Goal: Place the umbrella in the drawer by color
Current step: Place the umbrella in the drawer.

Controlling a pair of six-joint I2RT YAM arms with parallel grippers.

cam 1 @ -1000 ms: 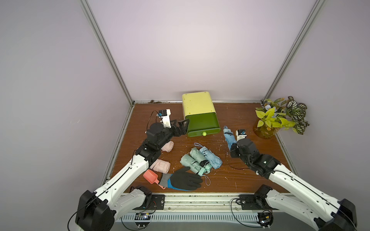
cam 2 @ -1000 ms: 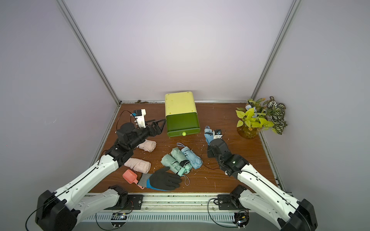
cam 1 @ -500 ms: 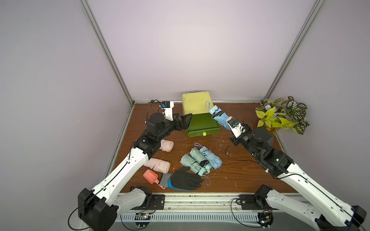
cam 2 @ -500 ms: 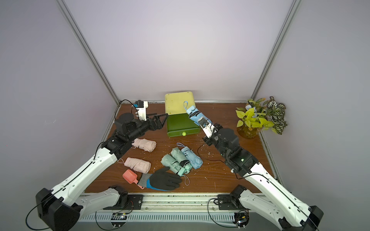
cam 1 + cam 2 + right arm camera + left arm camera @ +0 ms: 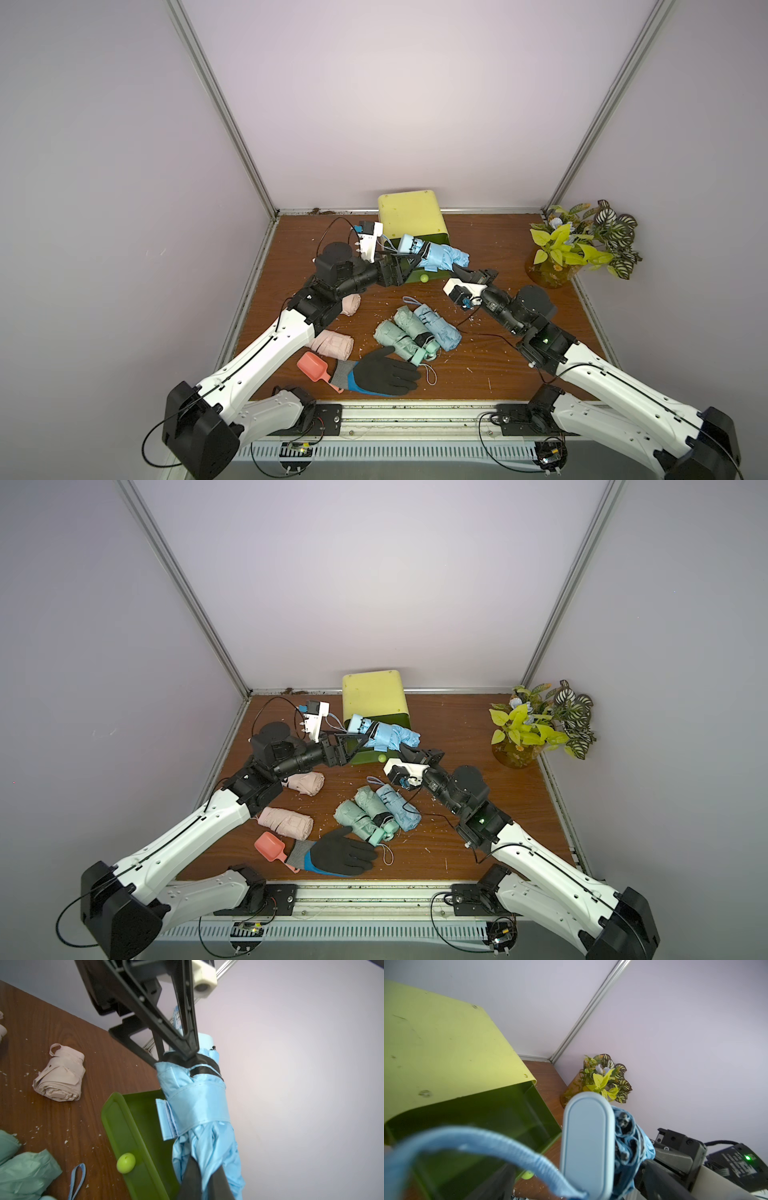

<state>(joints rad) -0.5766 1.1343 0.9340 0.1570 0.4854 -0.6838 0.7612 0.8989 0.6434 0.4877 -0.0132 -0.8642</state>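
- left gripper [image 5: 406, 261]: fingers spread wide, straddling the handle end of the folded light-blue fabric umbrella [image 5: 440, 255];
- that umbrella hangs crosswise above the pulled-out dark-green plastic drawer [image 5: 124, 1124];
- right gripper [image 5: 457, 269]: fingers pinching the umbrella's canopy end.

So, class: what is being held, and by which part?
The right gripper grips the blue umbrella by its fabric end, opposite the handle. The left gripper is open.

Nothing legible anywhere; the black wrist camera housing [image 5: 737, 1164] bears small white print; it is too blurred to read.
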